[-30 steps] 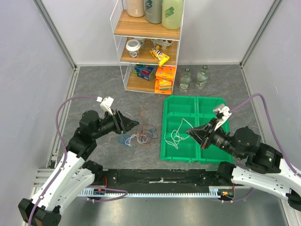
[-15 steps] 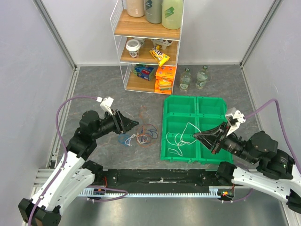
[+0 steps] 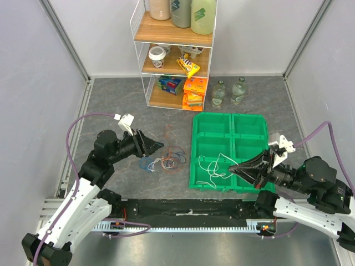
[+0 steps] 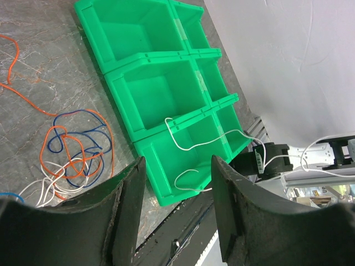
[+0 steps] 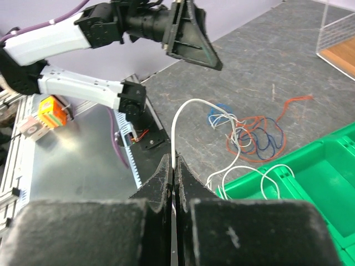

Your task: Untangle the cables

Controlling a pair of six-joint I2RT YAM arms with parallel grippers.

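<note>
You're pinching the white cable (image 5: 172,136) in your right gripper (image 5: 173,166) over the green tray's (image 3: 244,123) 6 o'clock edge; your left gripper (image 3: 158,146) is hanging with fingers spread, the tangle (image 3: 169,160) at its 5 o'clock

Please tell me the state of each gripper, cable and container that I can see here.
Left gripper: jaws open, holding nothing.
Right gripper: jaws shut on white cable.
White cable: pinched at one part, the rest trailing into the tray.
Tangle: red, blue and white cables, knotted together on the table, not held.
Tray: upright, holds only part of the white cable.
Bottles: two, upright.
</note>
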